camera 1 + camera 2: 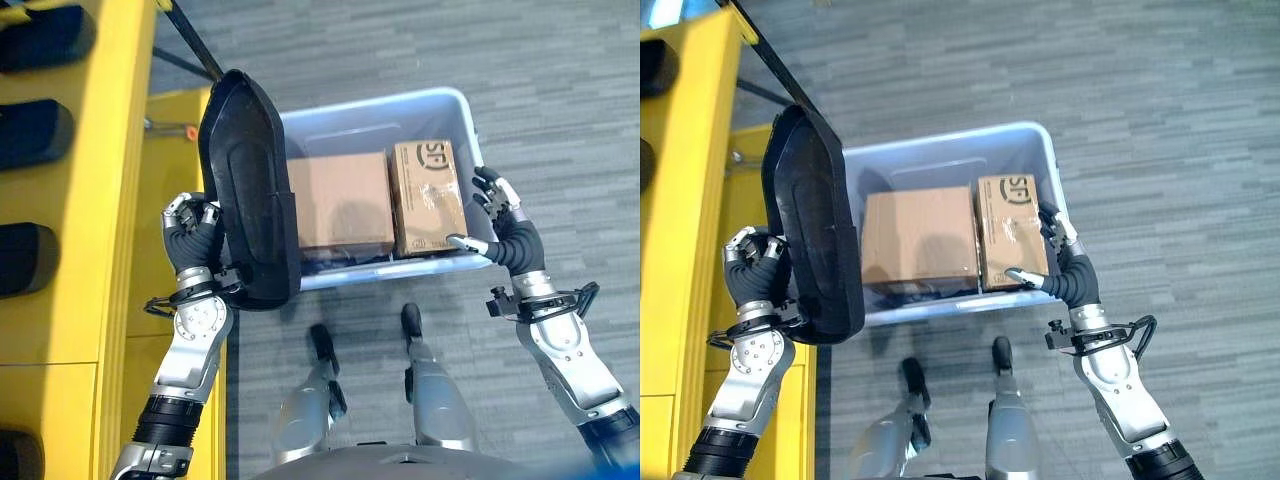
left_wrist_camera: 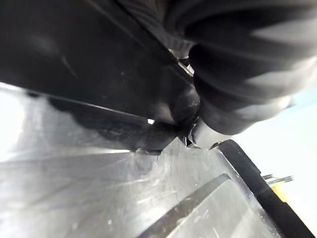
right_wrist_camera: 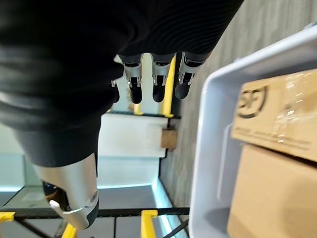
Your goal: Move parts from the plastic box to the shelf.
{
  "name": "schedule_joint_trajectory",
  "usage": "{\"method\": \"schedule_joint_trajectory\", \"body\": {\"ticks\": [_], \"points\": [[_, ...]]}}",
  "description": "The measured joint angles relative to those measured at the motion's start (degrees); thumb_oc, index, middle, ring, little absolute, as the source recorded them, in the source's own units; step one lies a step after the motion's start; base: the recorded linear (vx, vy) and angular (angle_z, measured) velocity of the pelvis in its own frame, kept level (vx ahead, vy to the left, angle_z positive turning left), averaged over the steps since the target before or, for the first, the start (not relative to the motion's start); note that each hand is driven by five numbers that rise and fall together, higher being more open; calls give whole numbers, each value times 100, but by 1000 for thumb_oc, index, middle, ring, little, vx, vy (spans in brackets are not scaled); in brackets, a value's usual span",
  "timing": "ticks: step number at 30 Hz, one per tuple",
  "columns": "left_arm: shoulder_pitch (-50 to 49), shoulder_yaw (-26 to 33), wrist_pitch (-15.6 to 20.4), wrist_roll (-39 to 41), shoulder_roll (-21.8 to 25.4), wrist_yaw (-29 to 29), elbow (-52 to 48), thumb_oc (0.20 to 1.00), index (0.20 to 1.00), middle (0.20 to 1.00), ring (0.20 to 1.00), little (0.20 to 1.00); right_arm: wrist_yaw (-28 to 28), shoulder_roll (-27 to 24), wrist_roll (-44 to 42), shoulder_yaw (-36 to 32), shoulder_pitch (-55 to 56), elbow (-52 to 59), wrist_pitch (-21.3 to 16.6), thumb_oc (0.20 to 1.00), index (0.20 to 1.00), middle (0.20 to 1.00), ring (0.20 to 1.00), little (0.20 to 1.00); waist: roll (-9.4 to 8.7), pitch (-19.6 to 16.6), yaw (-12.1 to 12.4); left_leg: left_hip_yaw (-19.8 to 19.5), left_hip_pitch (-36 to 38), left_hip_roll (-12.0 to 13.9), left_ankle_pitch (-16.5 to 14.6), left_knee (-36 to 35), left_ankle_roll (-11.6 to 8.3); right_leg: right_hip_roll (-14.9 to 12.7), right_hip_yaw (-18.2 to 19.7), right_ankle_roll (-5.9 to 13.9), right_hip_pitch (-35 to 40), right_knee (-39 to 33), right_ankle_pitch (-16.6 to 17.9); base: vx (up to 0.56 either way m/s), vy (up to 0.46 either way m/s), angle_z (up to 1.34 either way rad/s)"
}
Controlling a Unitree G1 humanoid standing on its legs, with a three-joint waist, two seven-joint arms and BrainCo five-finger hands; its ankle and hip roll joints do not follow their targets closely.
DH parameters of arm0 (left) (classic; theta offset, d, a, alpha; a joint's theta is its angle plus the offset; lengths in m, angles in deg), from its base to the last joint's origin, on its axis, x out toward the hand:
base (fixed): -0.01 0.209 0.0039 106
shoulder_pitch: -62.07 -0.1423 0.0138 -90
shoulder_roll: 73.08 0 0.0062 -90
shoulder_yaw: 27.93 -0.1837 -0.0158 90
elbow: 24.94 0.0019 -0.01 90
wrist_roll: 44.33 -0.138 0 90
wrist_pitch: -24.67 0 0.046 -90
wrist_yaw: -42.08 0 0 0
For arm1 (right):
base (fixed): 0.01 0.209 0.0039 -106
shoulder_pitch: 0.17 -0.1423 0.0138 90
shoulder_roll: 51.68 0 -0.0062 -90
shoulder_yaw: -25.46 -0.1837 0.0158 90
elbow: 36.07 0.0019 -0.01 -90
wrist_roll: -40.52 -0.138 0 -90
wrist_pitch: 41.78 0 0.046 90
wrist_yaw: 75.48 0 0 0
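Our left hand's fingers (image 1: 190, 213) curl behind the big black part (image 1: 248, 190), holding it upright between the plastic box (image 1: 462, 105) and the yellow shelf (image 1: 95, 200). Our right hand (image 1: 497, 215) rests straight-fingered at the box's right side. We judge the carry underway; next we should swing the part onto the shelf.

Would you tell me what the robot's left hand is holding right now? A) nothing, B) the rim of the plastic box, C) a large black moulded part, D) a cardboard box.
C: the left hand grips the large black part, lifted beside the plastic box, next to the yellow shelf.
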Motion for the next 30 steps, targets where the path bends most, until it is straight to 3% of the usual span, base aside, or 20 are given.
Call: {"method": "schedule_joint_trajectory", "body": {"ticks": [6,9,11,12,13,14,15,16,17,18,19,20,21,22,23,24,25,26,29,30], "points": [[-445,41,7,9,-20,-601,-325,200,200,200,200,200,279,13,-2,-9,-47,-14,169,1000,1000,1000,1000,1000,-10,-58,-72,-101,313,17,-16,0,5,18,-95,-37,337,31,-47,29,-49,5],[-624,61,32,38,-10,-789,-371,200,200,200,200,200,350,12,-2,8,-154,-33,218,1000,1000,1000,1000,1000,15,-93,-1,-192,440,56,-63,54,32,30,-174,-70,387,395,-261,-15,-145,19],[-1014,71,36,40,23,-1003,-677,200,200,200,200,200,510,15,-3,52,-263,-79,226,1000,1000,1000,1000,1000,-1,-129,58,-383,595,100,-137,151,35,-2,-321,-132,277,1299,-824,-89,-350,41],[-1354,85,48,116,56,-1050,-813,200,200,200,200,200,549,0,-5,133,-372,-108,237,1000,1000,1000,1000,1000,-20,-220,307,-471,517,132,-166,312,-29,-21,-458,-231,-26,2062,-1181,-161,-459,58],[-1571,87,76,198,40,-1106,-842,200,200,200,200,200,609,0,-6,351,-608,-185,258,1000,1000,1000,1000,1000,-117,-315,492,-698,379,158,-136,497,-193,-43,-664,-466,-298,2818,-1608,-167,-427,132],[-1845,285,74,239,-9,-1231,-836,200,200,200,200,200,786,84,-4,615,-867,-520,250,1000,1000,1000,1000,1000,-209,-372,984,-1073,357,640,-28,-15,-107,287,-1311,-928,-335,3031,-1997,-246,-386,160],[-2160,371,62,247,13,-1239,-861,200,200,200,200,200,836,58,-7,650,-876,-590,289,1000,1000,1000,1000,1000,-282,-387,1214,-1249,184,669,-533,16,441,344,-1385,-1060,-420,3294,-2129,-258,-337,313],[-2294,205,-36,152,-283,-1428,-1082,200,200,200,200,200,821,-469,-12,433,-450,-471,312,1000,1000,1000,1000,1000,-61,-385,1261,-1902,-13,465,-1372,-51,1335,89,-2401,-1315,25,3266,-2253,-368,-290,296],[-2503,204,-10,161,-309,-1428,-1361,200,200,200,200,200,858,-699,-2,369,-304,-465,357,1000,1000,1000,1000,1000,-51,-411,1319,-1855,-53,387,-1497,81,748,-25,-2542,-1431,108,3225,-2326,-194,-134,348],[-2425,257,56,201,-283,-1375,-1123,200,200,200,200,200,879,-420,0,-18,-145,-476,324,1000,1000,1000,1000,1000,-171,-535,1490,-1088,-548,225,-978,988,-371,-106,-2905,-1511,232,2677,-2264,-279,-15,226],[-2196,368,18,240,-61,-1347,-838,200,200,200,200,200,887,120,5,-99,-17,-453,292,1000,1000,1000,1000,1000,-410,-607,1347,-220,-786,383,-1068,2957,-195,-98,-3161,-430,420,1531,-1804,-158,120,174],[-1972,331,-6,227,-145,-1370,-706,200,200,200,200,200,875,249,-1,-159,132,-469,278,1000,1000,1000,1000,1000,-248,-586,1172,-150,-570,636,-1119,3290,-215,-127,-3302,506,451,1634,-2195,-234,182,116],[-1803,320,-1,226,-250,-1371,-741,200,200,200,200,200,873,148,0,-182,193,-443,276,1000,1000,1000,1000,1000,-168,-581,981,-333,-175,876,-1196,3349,-336,-351,-2796,-569,124,2649,-2205,-112,158,95],[-1723,266,1,235,-151,-1358,-824,200,200,200,200,200,851,138,-3,-200,261,-450,289,1000,1000,1000,1000,1000,-341,-660,687,-519,142,785,-1331,3111,-574,-721,-2646,-387,183,2741,-2278,-69,121,95],[-1536,190,39,223,-83,-1382,-841,200,200,200,200,200,774,146,-5,-198,178,-503,304,1000,1000,1000,1000,1000,-277,-739,435,-745,600,901,-1507,2752,-711,-678,-2621,-810,38,2719,-2092,-23,124,87],[-1255,30,46,170,-94,-1404,-795,200,200,200,200,200,665,-6,-20,-256,107,-505,306,1000,1000,1000,1000,1000,-6,-768,233,-769,1048,934,-1611,2036,-648,-532,-2716,-972,-146,2628,-1921,-1,77,46],[-951,-3,47,121,-111,-1417,-769,200,200,200,200,200,642,-31,-19,-269,42,-514,307,1000,1000,1000,1000,1000,68,-652,189,-635,1353,805,-1649,1481,-571,-416,-2739,-1034,-270,2553,-1771,-5,67,10],[-683,-8,44,126,-122,-1408,-750,200,200,200,200,200,632,-33,-18,-267,28,-515,336,1000,1000,1000,1000,1000,81,-490,169,-428,1502,637,-1659,1233,-496,-335,-2745,-1026,-295,2466,-1685,0,2,-8],[-678,40,65,126,-75,-1403,-768,200,200,200,200,200,636,-11,-17,-244,77,-514,335,1000,1000,1000,1000,1000,-50,-324,186,-309,1392,362,-1469,962,-75,-92,-2820,-904,-489,2438,-1568,-83,452,-23],[-678,40,65,126,-75,-1403,-768,200,200,200,200,200,636,-11,-17,-244,77,-514,335,1000,1000,1000,1000,1000,-50,-324,186,-309,1392,362,-1469,962,-75,-92,-2820,-904,-489,2438,-1568,-24,175,18]]}}
